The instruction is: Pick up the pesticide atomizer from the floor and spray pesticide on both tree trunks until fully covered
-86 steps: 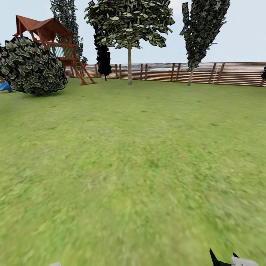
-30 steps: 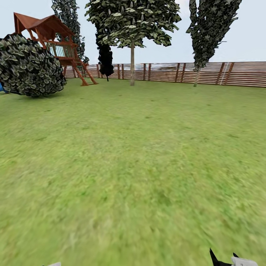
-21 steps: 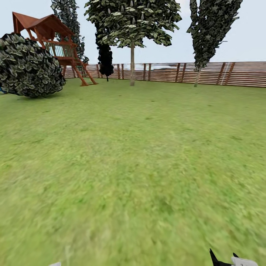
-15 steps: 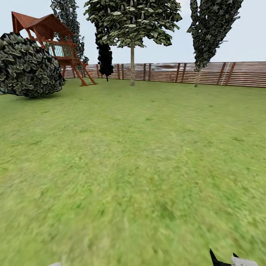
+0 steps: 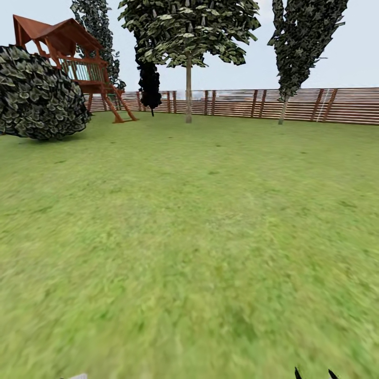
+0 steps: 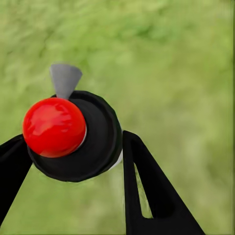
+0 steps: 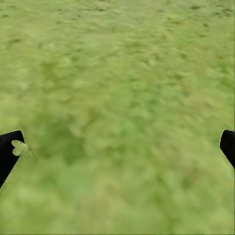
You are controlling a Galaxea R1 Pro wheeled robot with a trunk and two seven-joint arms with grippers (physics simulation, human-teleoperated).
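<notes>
My left gripper (image 6: pixel 73 142) is shut on the pesticide atomizer (image 6: pixel 73 134), which has a black round cap, a red ball top and a grey nozzle, held above the grass floor (image 6: pixel 176 63). My right gripper (image 7: pixel 118 149) is open over bare grass, with only its two black tips at the picture's edges; the same tips peek up at the bottom right of the head view (image 5: pixel 313 375). One tree (image 5: pixel 187 31) with a straight grey-tan trunk (image 5: pixel 188 92) stands far ahead by the fence. No white specks can be made out on the trunk from here.
A brown slat fence (image 5: pixel 295 104) closes the lawn's far side. A big round dark bush (image 5: pixel 39 95) and a red-brown wooden play tower (image 5: pixel 79 63) stand at the left. Dark columnar trees (image 5: pixel 302 42) rise at the right and back left. Open lawn (image 5: pixel 200 221) lies ahead.
The whole head view has shifted: the bush, tree and fence sit slightly nearer and further apart, so the camera has moved forward. The right gripper's tips show lower at the bottom edge.
</notes>
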